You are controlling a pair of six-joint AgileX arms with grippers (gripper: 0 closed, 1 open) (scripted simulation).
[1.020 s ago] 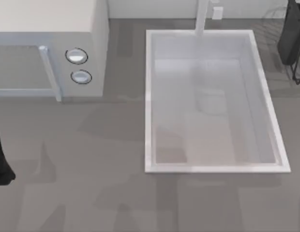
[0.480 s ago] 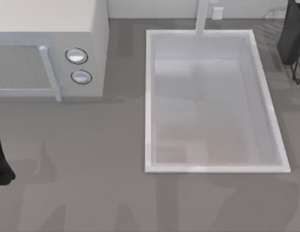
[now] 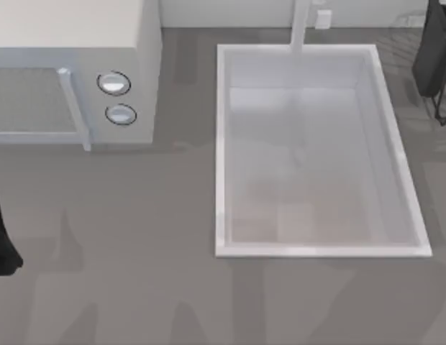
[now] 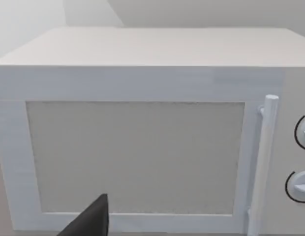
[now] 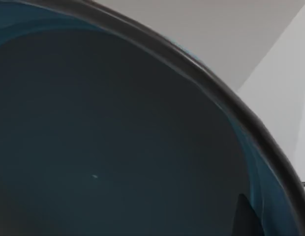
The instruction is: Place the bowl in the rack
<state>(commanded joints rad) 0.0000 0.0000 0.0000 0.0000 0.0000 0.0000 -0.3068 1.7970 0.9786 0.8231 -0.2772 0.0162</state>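
The bowl (image 5: 118,147), round and deep with a glossy teal-blue inside and a thin dark rim, sits right up against the right wrist camera. Its rim sweeps across that view, and one dark finger (image 5: 242,216) lies against the inner wall. I judge from this that the right gripper (image 3: 433,57) is closed over the bowl's wall and carrying it. The outer side of the grip is hidden.

In the top view that gripper is out of sight; at the far right corner of the table are the thin dark grey wires of the rack (image 3: 444,113), which is cut off by the picture's edge. The bowl is out of sight there too.

The first risk is the hold itself. A pinch on a smooth, glossy wall can let a deep bowl swing or slide out if the wrist tilts sharply. The second is the wires. If the bowl comes down off line, its rim could catch on a wire, or it could rest across two and then roll out once freed. Just beside the rack on the left lies the large white rectangular sink basin (image 3: 221,151), so a slip that way would drop the bowl into it.

The left arm (image 3: 1,241) is parked at the table's left edge, facing the white microwave oven (image 4: 142,147). I cannot tell its grip state.
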